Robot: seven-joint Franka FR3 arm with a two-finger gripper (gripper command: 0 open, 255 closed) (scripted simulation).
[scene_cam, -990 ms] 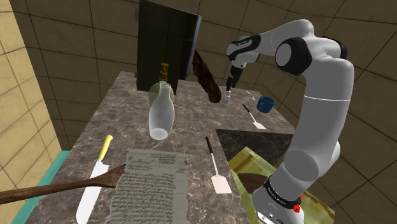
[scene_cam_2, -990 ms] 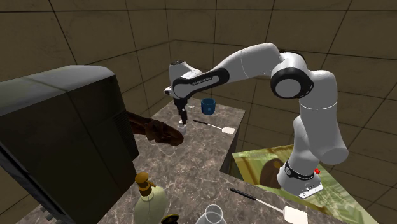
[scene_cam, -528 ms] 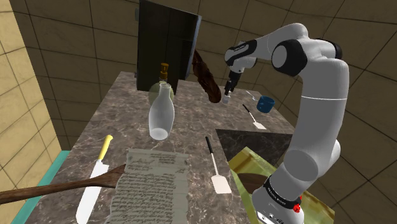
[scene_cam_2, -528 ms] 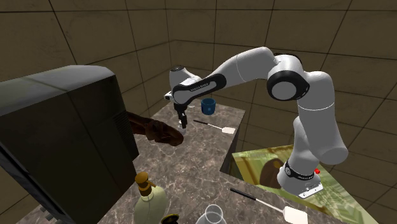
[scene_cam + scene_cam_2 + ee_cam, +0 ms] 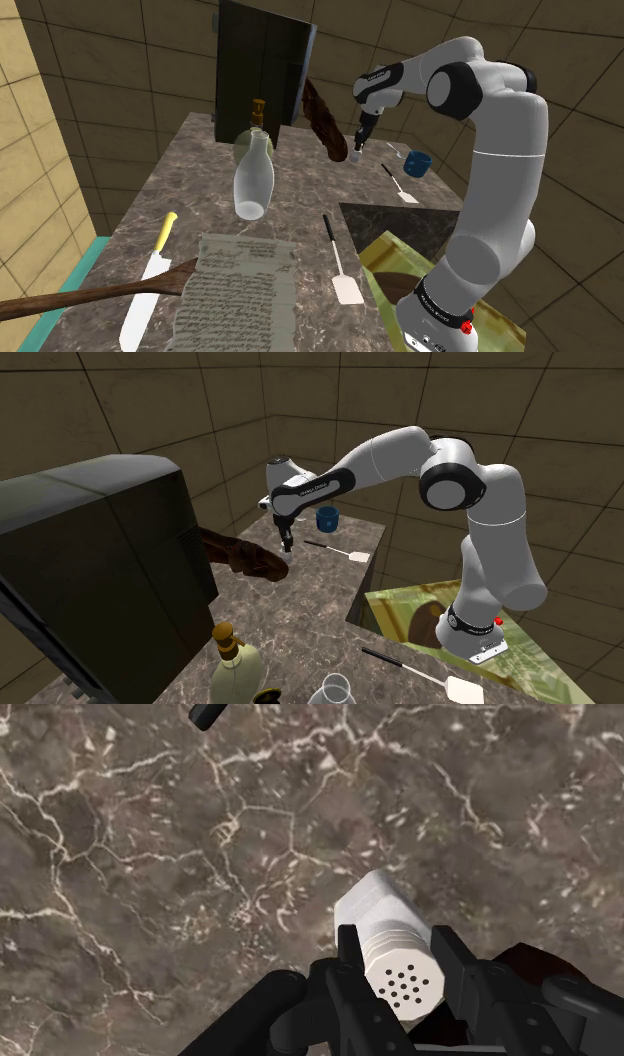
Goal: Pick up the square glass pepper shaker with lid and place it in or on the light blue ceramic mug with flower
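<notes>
Pepper shaker (image 5: 375, 904): white, perforated lid, clamped between the claw's (image 5: 396, 944) fingers above the bench's far end. In the shoulder view it sits just beside a dark brown loaf-shaped thing (image 5: 325, 120).

Room: brown tiled walls (image 5: 120, 60) close behind.

Bench (image 5: 200, 190): long, dark marble with white veins. A dark cabinet (image 5: 262, 65) stands at its far edge. At the shoulder view's right the edge steps in by the stand.

Near end is crowded: paper sheet (image 5: 245, 285), glass bottle (image 5: 254, 180), knife (image 5: 150, 280), near spatula (image 5: 340, 265). Open marble lies under the claw.

Blue mug (image 5: 418, 163) stands near the far corner, apart from the claw, with the far spatula (image 5: 398, 185) lying between them.
</notes>
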